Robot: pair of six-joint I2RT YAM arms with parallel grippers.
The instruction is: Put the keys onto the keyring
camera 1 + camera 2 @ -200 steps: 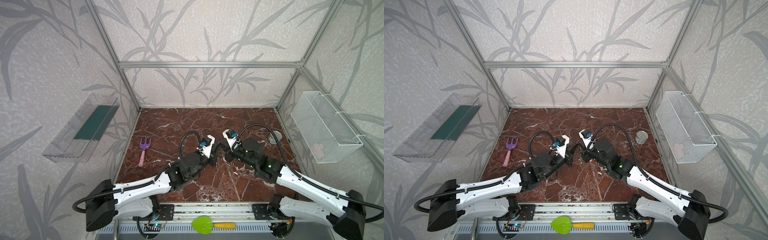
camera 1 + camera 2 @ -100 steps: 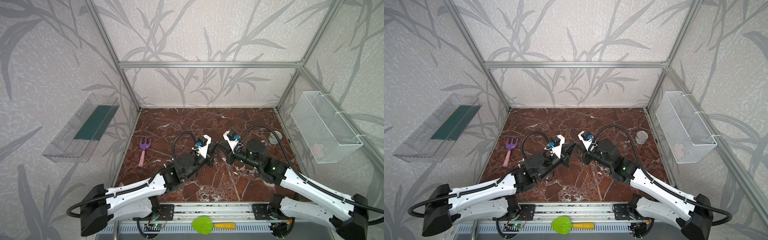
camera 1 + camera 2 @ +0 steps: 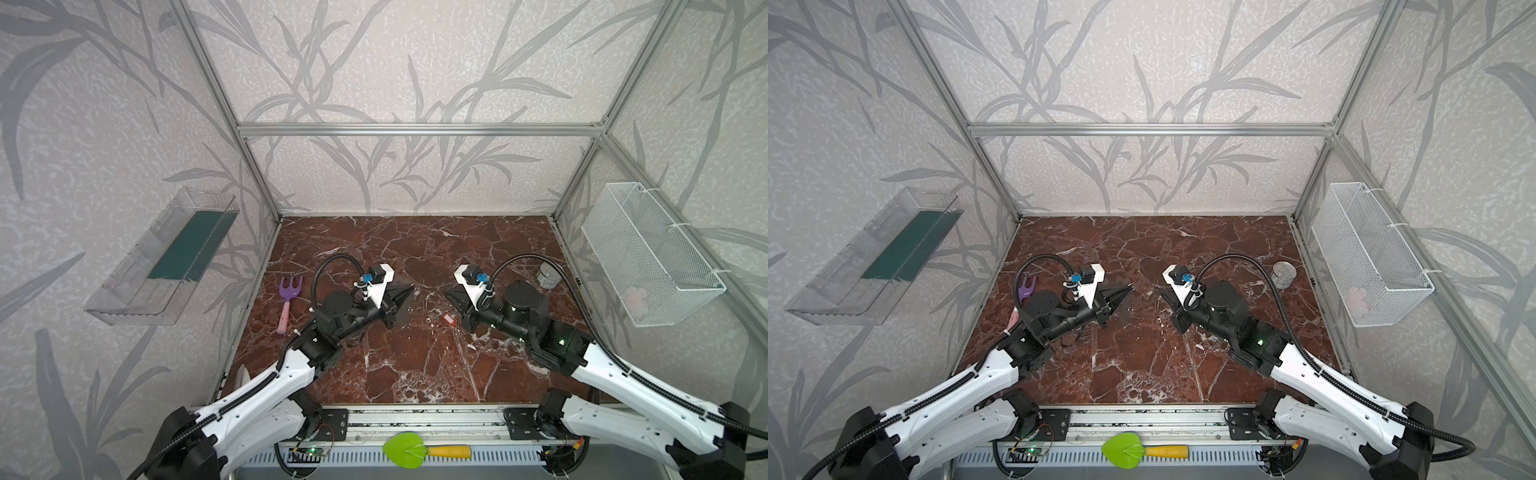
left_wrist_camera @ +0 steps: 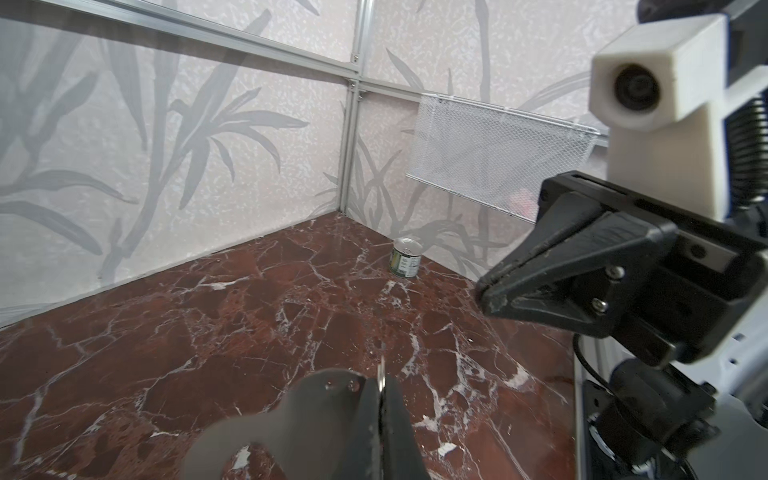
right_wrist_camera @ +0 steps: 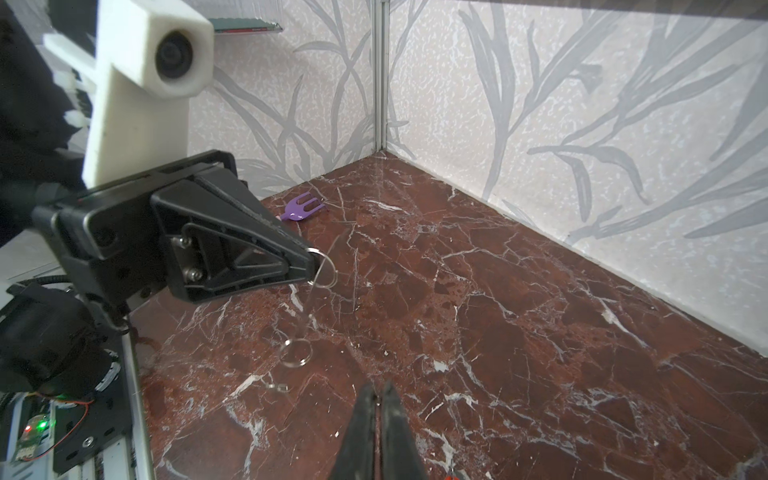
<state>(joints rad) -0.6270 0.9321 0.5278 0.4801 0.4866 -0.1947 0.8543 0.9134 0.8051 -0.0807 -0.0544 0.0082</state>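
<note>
Left jaws squeezed tight on the thin silver keyring (image 5: 323, 266), right jaws facing them, nearly closed with nothing inside, the keys (image 3: 449, 319) with a red tag lying on the dark red desk (image 3: 415, 365), near the right jaws, apart from the keyring

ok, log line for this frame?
left gripper: shut on keyring | right gripper: shut, empty | keys: loose on table
</note>
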